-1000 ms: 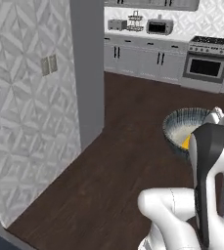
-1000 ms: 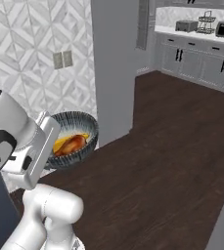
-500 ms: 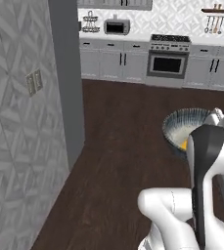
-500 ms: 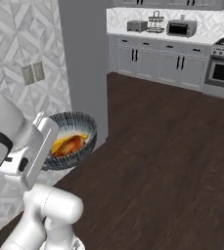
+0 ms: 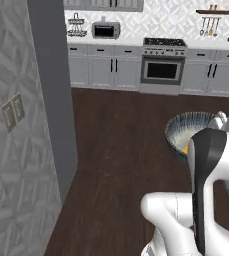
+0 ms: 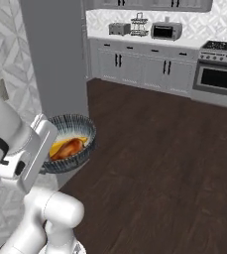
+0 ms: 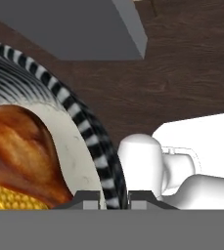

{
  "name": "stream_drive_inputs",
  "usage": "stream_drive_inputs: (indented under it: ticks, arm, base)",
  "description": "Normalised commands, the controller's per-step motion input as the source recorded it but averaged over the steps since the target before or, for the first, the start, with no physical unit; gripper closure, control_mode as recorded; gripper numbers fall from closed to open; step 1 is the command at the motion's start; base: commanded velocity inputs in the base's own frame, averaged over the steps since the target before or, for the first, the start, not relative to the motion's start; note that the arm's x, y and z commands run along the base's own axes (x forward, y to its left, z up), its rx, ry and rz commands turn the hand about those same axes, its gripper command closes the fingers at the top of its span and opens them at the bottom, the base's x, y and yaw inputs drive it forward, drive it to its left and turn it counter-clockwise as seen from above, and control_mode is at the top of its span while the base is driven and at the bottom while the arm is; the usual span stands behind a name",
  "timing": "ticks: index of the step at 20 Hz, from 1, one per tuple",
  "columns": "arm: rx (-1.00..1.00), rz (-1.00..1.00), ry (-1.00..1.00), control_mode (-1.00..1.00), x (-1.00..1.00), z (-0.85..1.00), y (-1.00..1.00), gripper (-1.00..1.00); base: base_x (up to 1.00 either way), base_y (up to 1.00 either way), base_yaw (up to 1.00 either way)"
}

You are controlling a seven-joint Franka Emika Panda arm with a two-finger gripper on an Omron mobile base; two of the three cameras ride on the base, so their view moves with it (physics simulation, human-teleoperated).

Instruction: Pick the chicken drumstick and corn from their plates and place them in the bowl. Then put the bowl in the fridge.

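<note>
Gripping striped rim of bowl (image 6: 73,144), hand (image 7: 114,196) pinched; drumstick (image 6: 67,148), corn (image 7: 8,197) inside.

No legible text or labels anywhere.

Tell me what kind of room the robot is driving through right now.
A home kitchen, rendered. An oven with a stovetop sits between grey cabinets, a microwave and toaster stand on the counter, and the floor is dark wood.
</note>
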Motion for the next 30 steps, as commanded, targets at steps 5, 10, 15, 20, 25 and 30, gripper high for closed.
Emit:
stream_drive_inputs:
  ticks: [5,10,15,20,25,30]
  arm:
    - [0.0,0.0,0.0,1.0,0.0,0.0,0.0,1.0]
    - [0.0,0.0,0.0,1.0,0.0,0.0,0.0,1.0]
    - [0.0,0.0,0.0,1.0,0.0,0.0,0.0,1.0]
    - [0.0,0.0,0.0,1.0,0.0,0.0,0.0,1.0]
    - [0.0,0.0,0.0,1.0,0.0,0.0,0.0,1.0]
    - [0.0,0.0,0.0,1.0,0.0,0.0,0.0,1.0]
  base:
    - [1.0,0.01,-0.04]
    - [1.0,-0.1,0.16]
    - [1.0,-0.54,0.31]
    - [0.93,-0.87,0.46]
    - [0.48,-0.99,0.45]
    - [0.05,-0.89,0.55]
